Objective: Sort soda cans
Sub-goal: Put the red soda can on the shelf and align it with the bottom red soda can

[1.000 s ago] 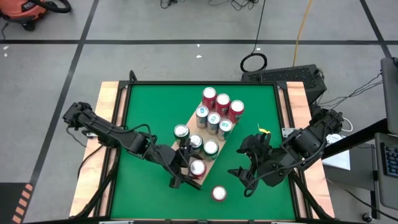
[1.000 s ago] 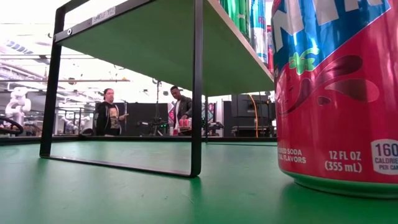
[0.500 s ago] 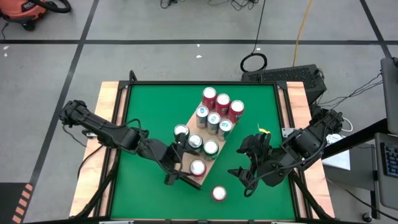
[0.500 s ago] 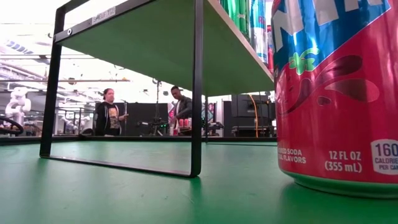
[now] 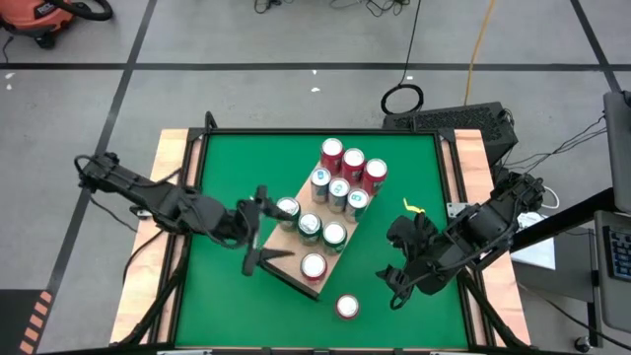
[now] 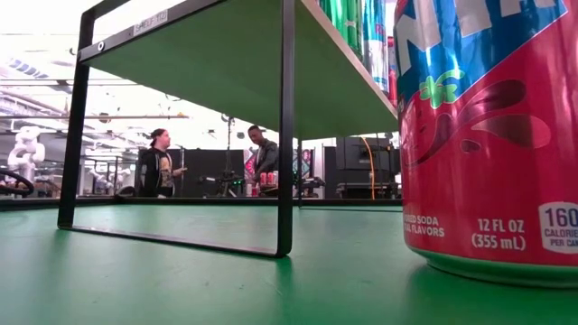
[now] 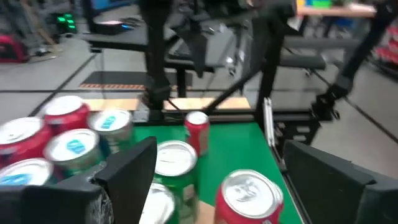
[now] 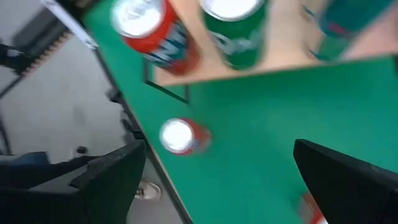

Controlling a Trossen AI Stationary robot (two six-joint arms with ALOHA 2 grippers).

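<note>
grey floor marked with dark tape lines lies all around the green worktop, which has pale wooden strips along its left and right edges. most of the green is bare: the whole left side and the right near corner are open room.

across the middle, a light wooden board on thin black legs runs slantwise from the near centre toward the far right. the soda cans stand upright on it, silver tops up, with red, green and teal bodies. six crowd together at the far end, three sit around the middle, and a single red can stands at the near end. one more red can stands alone on the green near the front edge, well apart from the board; the low view shows its red and blue side very close, with two people standing far off in the room behind.

the left gripper hangs over the board's left edge, just beside the middle cans, its fingers spread wide and gripping nothing. the right gripper waits over bare green to the right of the board, near the lone can, fingers likewise spread and empty.
</note>
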